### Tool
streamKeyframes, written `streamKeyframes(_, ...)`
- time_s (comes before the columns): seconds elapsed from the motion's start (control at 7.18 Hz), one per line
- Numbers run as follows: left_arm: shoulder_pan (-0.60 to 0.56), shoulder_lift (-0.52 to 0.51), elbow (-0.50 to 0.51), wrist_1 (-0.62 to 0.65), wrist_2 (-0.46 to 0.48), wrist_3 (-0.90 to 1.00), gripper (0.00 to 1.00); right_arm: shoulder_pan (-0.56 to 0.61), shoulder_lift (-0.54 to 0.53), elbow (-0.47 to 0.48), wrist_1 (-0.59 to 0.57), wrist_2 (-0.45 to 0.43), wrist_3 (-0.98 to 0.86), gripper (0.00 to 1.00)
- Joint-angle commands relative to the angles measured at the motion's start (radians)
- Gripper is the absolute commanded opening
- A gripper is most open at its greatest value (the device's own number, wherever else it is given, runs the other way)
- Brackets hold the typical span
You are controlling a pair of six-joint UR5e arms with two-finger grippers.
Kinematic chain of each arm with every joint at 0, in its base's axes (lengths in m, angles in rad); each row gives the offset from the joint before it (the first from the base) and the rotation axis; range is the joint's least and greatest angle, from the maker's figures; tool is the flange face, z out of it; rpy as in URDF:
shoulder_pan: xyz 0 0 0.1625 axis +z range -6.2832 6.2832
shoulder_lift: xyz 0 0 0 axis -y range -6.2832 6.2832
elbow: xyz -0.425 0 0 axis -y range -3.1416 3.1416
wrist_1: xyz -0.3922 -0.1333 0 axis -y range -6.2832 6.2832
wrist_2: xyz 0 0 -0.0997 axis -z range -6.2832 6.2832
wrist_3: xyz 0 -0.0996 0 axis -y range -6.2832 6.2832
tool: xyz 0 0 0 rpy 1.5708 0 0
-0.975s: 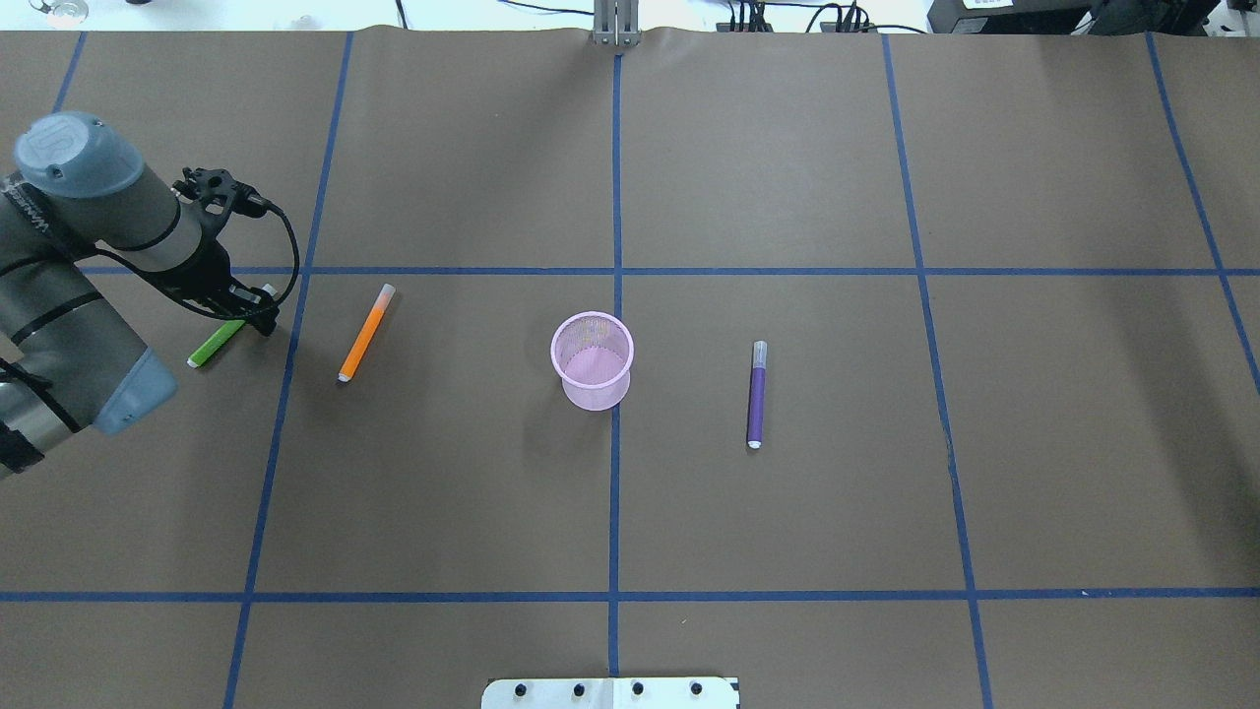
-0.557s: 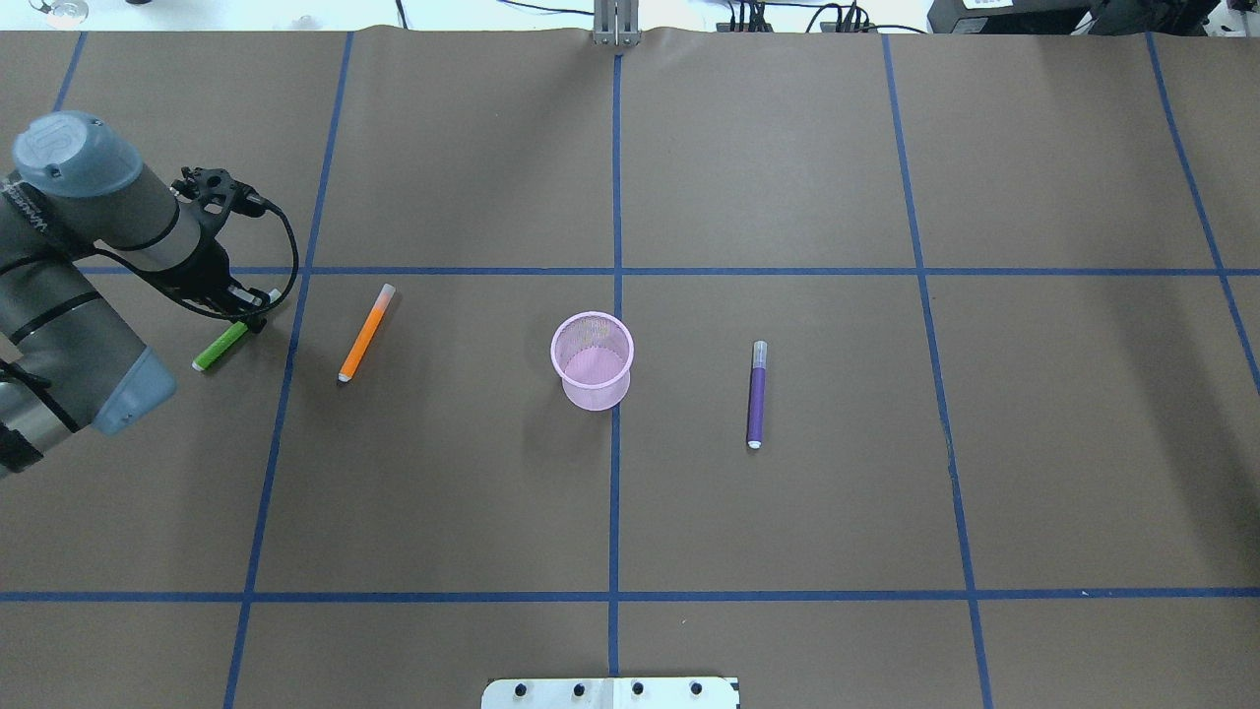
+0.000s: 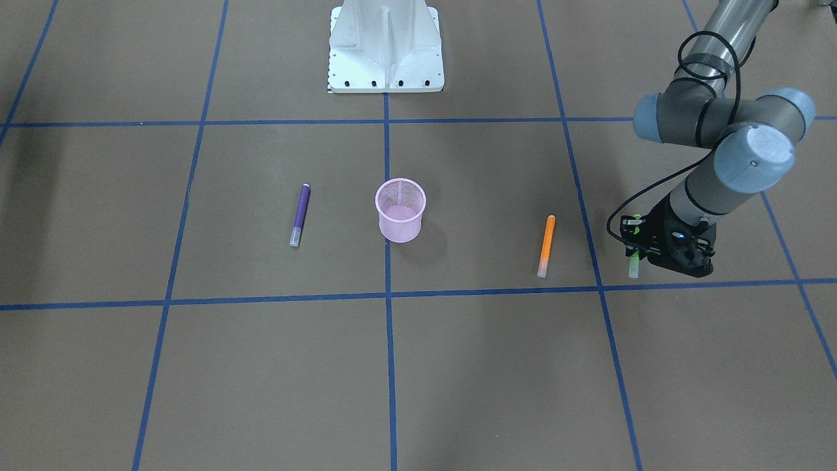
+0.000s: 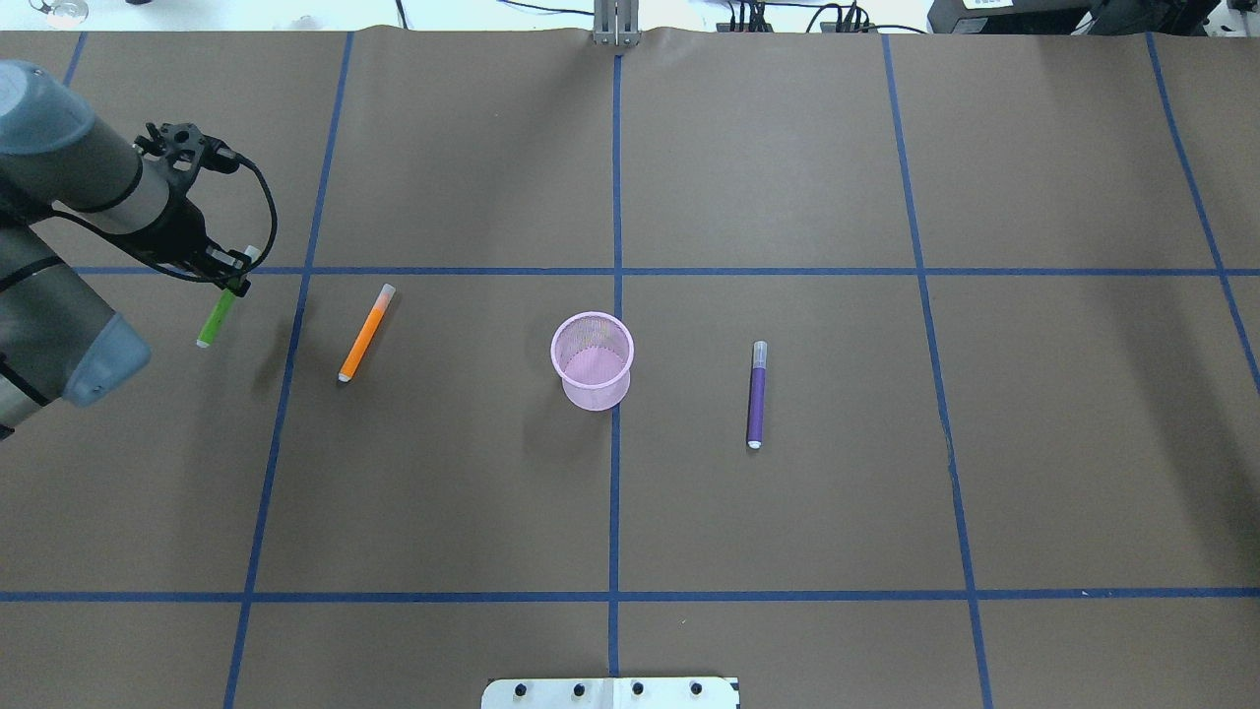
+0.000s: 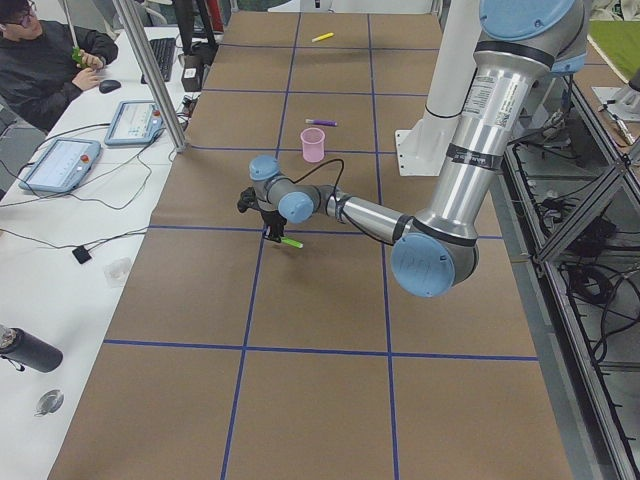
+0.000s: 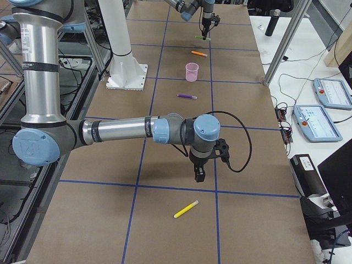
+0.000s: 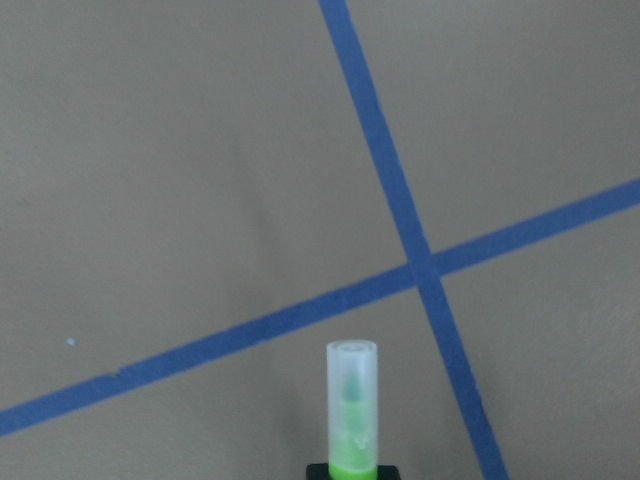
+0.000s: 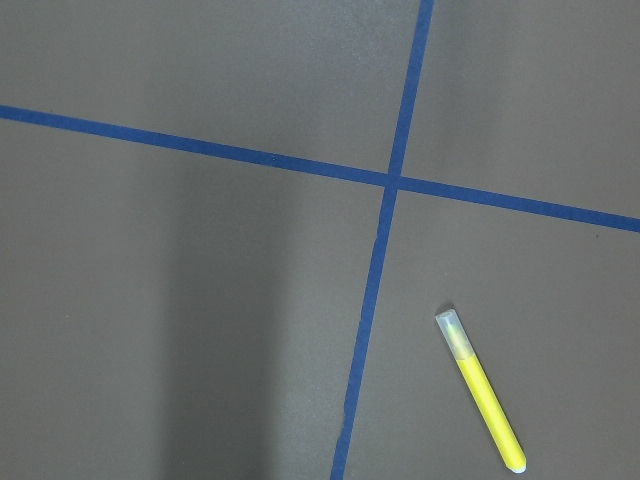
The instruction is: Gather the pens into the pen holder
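My left gripper (image 4: 232,286) is shut on the green pen (image 4: 215,317) near its pale cap end and holds it above the table at the far left; the cap sticks out in the left wrist view (image 7: 351,410). The pink mesh pen holder (image 4: 592,359) stands upright at the table's middle. The orange pen (image 4: 365,333) lies left of it and the purple pen (image 4: 756,394) right of it. The yellow pen (image 8: 480,390) lies on the table near my right gripper (image 6: 198,175), which hovers above the paper; I cannot tell whether it is open or shut.
Brown paper with a blue tape grid covers the table. The robot's white base (image 3: 384,46) stands at the near edge in front of the pen holder. An operator (image 5: 45,60) sits at a side desk with tablets (image 5: 60,165).
My left gripper has risen and drawn back toward the far left with the green pen, which has come off the table and now lies crosswise between the fingers. The other pens and the holder have not moved.
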Motion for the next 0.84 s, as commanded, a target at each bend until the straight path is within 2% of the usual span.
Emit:
streamKeyframes(0.0,-0.056,-0.056,-0.055,0.001,-0.005,-0.097,0.00,0.000,0.002,-0.015,0.001,0.005,-0.017,1.00)
streamKeyframes(0.14,-0.059,-0.112,-0.055,0.001,-0.002,-0.181,0.00,0.000,-0.010,-0.035,0.072,-0.006,-0.029,1.00)
streamKeyframes(0.28,-0.060,-0.147,-0.063,-0.005,0.001,-0.208,0.00,-0.005,-0.027,-0.080,0.179,-0.081,-0.011,1.00)
streamKeyframes(0.42,-0.056,-0.196,-0.067,-0.006,0.001,-0.238,0.00,-0.008,-0.022,-0.177,0.237,-0.089,-0.016,1.00)
streamKeyframes(0.7,-0.055,-0.238,-0.098,-0.034,0.060,-0.254,0.00,-0.012,-0.018,-0.370,0.500,-0.068,-0.098,1.00)
